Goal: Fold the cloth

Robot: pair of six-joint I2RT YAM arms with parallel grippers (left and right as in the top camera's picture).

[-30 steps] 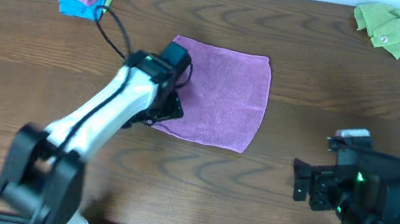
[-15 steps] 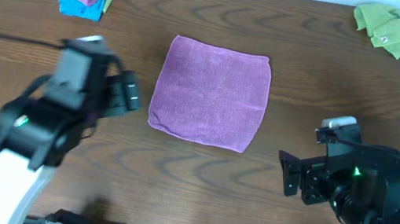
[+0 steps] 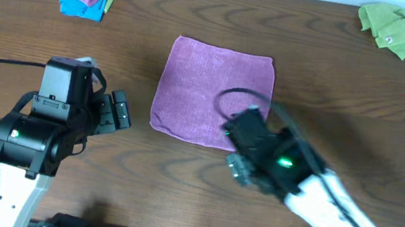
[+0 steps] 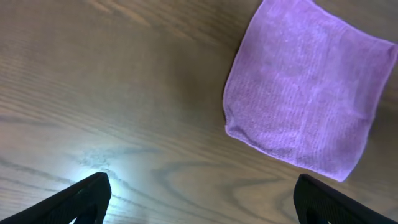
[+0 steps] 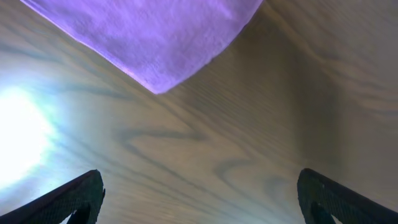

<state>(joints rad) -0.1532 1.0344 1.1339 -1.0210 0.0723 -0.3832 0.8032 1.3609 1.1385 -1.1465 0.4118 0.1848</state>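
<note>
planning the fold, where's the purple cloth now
In the overhead view the lilac cloth lies flat mid-table, right of the left gripper, with the right gripper at its near right corner.

Lilac cloth [image 3: 211, 83] spread flat, right hand [image 3: 238, 135] over its corner, left hand [image 3: 120, 111] apart

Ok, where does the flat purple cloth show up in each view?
Overhead: the cloth lies flat at the centre, in the upper half of the picture.
Left wrist: upper right, nearly all of it in view.
Right wrist: along the top, left of centre, with only one corner showing and the rest cut off by the edge.
Shared landmark: the dark wood-grain table under the cloth in all three views.
</note>
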